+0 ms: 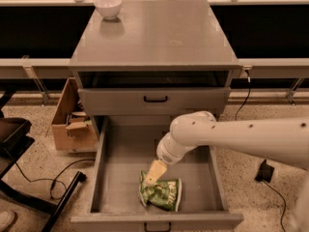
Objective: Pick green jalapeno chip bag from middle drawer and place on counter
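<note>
Pulled-out middle drawer [120,178] gives access; gripper [155,172] at 11 o'clock corner of green jalapeno chip bag [163,194], likely lining up grasp; grip state cannot tell.

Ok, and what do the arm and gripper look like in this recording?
The arm is a smooth white tube with small dark dots along its shell and a rounded wrist joint. The gripper, at the green jalapeno chip bag in the middle drawer, is pale tan and wedge-shaped. No cables show on it.
</note>
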Controlling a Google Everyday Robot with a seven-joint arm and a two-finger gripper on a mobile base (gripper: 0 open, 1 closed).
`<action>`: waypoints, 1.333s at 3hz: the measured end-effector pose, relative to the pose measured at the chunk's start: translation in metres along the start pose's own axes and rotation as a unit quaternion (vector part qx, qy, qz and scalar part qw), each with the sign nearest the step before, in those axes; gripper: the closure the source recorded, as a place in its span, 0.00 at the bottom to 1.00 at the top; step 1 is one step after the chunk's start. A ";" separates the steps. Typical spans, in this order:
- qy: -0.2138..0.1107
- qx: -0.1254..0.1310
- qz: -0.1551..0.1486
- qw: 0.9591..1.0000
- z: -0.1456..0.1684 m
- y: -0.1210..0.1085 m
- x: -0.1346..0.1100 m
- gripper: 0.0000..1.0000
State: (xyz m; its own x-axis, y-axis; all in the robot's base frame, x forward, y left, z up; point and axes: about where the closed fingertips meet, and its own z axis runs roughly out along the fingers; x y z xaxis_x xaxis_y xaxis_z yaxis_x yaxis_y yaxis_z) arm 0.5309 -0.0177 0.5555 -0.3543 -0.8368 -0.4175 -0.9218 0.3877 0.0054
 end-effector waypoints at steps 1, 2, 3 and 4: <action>0.028 -0.011 0.017 0.999 0.055 -0.001 0.010 0.00; 0.056 -0.018 0.031 0.998 0.096 -0.006 0.031 0.00; 0.082 -0.023 0.036 0.996 0.124 -0.008 0.052 0.00; 0.093 -0.036 0.045 0.994 0.145 -0.004 0.066 0.00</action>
State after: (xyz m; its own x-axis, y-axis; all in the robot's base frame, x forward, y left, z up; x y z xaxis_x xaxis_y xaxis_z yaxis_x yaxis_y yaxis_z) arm 0.5340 -0.0182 0.3961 -0.4525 -0.8596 -0.2375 -0.8916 0.4410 0.1027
